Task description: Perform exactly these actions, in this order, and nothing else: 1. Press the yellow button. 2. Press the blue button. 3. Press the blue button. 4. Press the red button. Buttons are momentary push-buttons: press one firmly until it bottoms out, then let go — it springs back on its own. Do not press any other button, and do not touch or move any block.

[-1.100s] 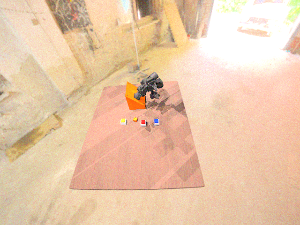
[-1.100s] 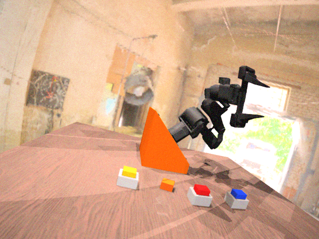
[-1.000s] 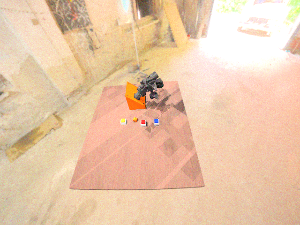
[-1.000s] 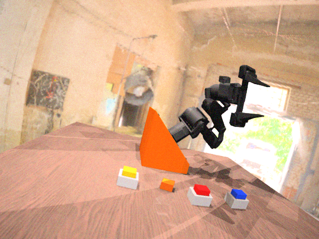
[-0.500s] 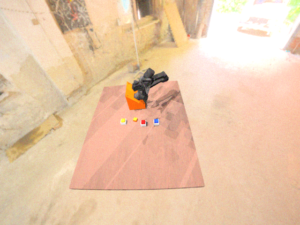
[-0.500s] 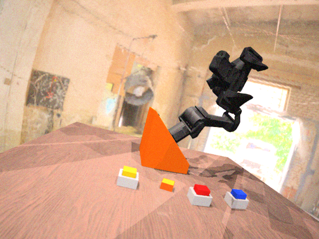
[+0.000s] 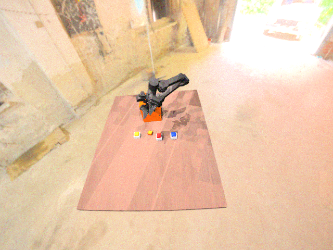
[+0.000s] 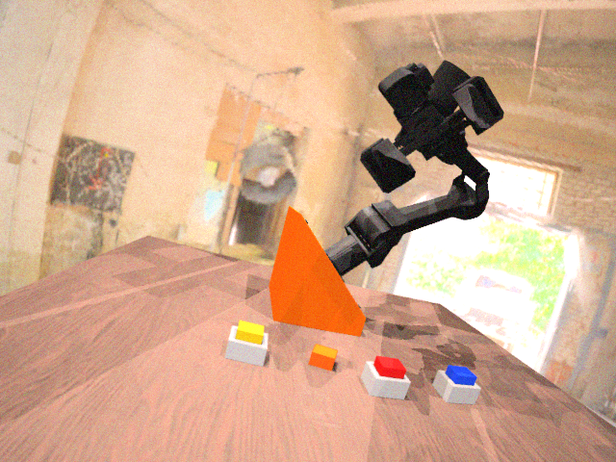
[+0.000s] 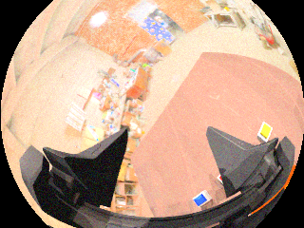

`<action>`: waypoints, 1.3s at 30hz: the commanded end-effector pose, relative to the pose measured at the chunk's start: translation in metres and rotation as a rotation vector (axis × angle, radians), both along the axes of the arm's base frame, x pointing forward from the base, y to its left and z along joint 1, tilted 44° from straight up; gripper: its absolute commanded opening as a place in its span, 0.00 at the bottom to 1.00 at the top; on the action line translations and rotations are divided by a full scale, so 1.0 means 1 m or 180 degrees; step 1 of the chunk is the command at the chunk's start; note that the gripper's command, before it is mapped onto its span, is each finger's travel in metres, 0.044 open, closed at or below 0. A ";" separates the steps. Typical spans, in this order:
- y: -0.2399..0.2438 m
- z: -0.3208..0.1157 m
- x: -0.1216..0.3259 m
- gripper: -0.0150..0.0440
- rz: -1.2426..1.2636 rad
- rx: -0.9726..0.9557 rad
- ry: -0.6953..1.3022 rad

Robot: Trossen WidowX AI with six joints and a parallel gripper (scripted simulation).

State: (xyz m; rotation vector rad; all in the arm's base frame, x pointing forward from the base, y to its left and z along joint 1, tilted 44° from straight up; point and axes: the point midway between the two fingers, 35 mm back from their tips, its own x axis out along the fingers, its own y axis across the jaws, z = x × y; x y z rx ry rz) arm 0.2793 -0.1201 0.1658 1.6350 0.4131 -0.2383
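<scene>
High top, low exterior (both buttons), claw-mounted wrist.

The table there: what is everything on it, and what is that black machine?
Yellow button: one, on a white base, leftmost in the row in the exterior view.
Small block: one, orange, between the yellow and red buttons.
Red button: one, white base, right of the block.
Blue button: one, white base, rightmost.
Wedge: one, large, orange, behind the row.
Table: one, reddish-brown wood.
Arm: one, black, rising from behind the wedge.
Claw: one, black, open, empty, raised above the table.
</scene>
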 end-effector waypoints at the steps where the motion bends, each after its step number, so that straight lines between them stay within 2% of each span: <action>1: -0.022 -0.074 0.004 0.93 0.0880 -0.0836 0.0898; 15: -0.023 -0.157 -0.018 0.93 0.2814 -0.1402 0.1371; 21: -0.016 -0.187 -0.036 0.93 0.3824 -0.1432 0.1197; 26: -0.008 -0.207 -0.053 0.93 0.4670 -0.1347 0.0804; 39: -0.007 -0.210 -0.056 0.93 0.4783 -0.1327 0.0730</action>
